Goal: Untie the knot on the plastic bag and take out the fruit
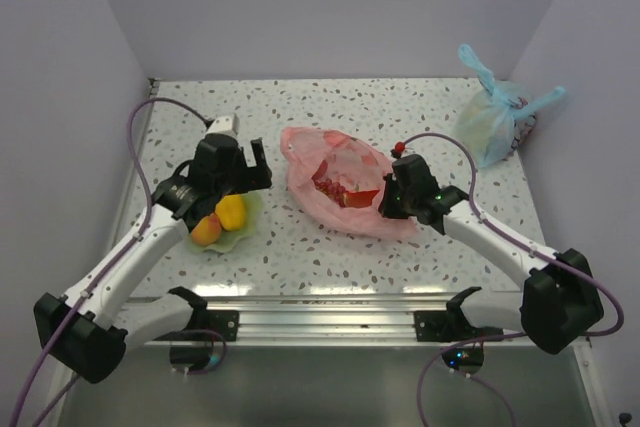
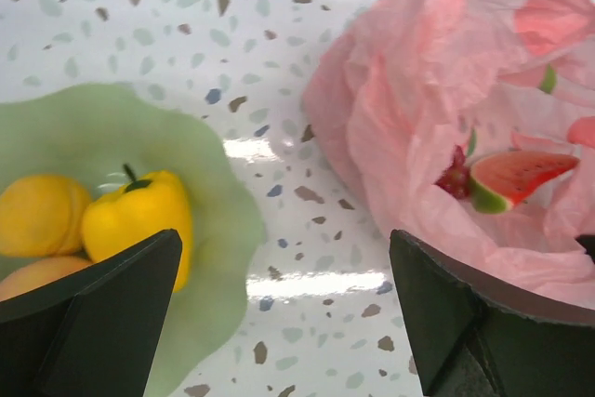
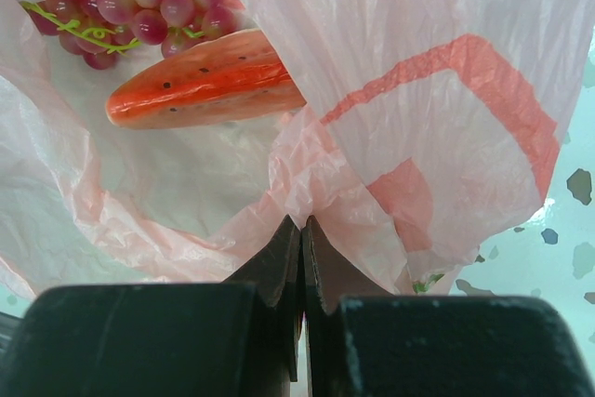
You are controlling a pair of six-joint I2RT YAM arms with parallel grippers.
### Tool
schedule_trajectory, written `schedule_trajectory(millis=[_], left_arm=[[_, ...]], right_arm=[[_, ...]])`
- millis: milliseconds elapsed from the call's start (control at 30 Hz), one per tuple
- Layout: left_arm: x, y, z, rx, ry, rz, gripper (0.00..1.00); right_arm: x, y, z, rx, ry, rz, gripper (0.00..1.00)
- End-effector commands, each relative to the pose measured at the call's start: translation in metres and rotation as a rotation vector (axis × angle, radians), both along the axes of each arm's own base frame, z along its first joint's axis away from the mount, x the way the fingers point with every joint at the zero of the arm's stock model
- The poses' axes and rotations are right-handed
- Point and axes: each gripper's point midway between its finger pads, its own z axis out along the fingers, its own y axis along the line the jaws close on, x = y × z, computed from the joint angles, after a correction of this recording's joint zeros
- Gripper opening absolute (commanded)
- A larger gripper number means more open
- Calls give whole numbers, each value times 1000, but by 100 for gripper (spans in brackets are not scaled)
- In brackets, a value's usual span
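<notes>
The pink plastic bag (image 1: 340,187) lies open in the middle of the table; no knot shows. Inside it are a red watermelon slice (image 3: 204,90) and a dark red grape cluster (image 3: 121,6), which also show in the left wrist view (image 2: 516,178). My right gripper (image 3: 303,222) is shut on the bag's near edge (image 3: 316,183) at its right side (image 1: 395,202). My left gripper (image 1: 245,162) is open and empty above the green bowl (image 1: 235,232), which holds a yellow fruit (image 2: 139,216) and orange fruits (image 2: 37,216).
A light blue tied bag (image 1: 495,117) stands at the back right corner. White walls close the table on three sides. A metal rail (image 1: 330,312) runs along the near edge.
</notes>
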Motion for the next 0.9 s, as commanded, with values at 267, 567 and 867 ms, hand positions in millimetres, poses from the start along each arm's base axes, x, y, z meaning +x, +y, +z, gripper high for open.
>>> schedule_trajectory(millis=[267, 567, 867], left_arm=[[18, -163, 82, -46, -206, -444, 100], [43, -233, 27, 250, -142, -714, 99], [75, -229, -41, 521, -48, -735, 96]], right_arm=[[1, -2, 12, 8, -50, 6, 0], [-2, -3, 12, 12, -54, 12, 0], [-6, -3, 10, 18, -47, 24, 0]])
